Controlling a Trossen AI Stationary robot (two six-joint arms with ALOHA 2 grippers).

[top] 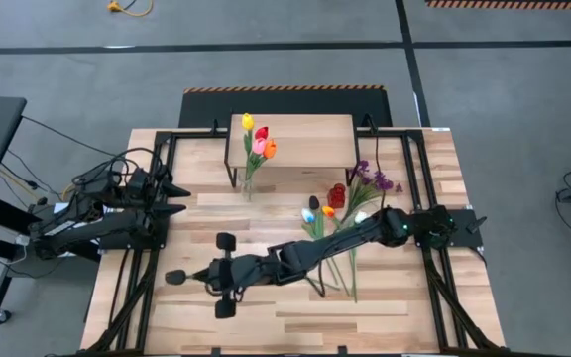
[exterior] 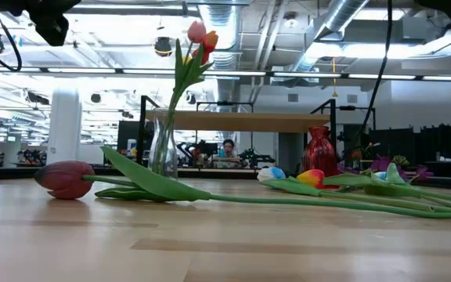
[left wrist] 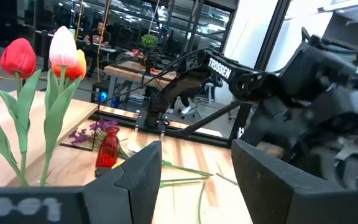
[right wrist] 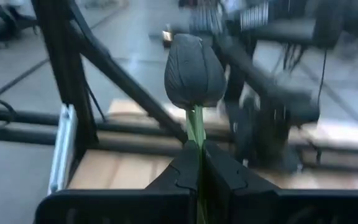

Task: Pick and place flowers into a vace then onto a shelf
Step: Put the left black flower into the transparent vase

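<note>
One dark-headed tulip is pinched by its green stem between the pressed-together fingers of my right gripper, which reaches across the middle of the table in the high view, well short of the glass vase. That vase stands on the tabletop just in front of the shelf and already holds several tulips; the other loose flowers lie on the boards beside my right arm. My left gripper waits at the table's left edge with its fingers spread and holding nothing. I judge the step in hand to be carrying this stem to the vase; next I must bring it to my left gripper and hand it over.
</note>
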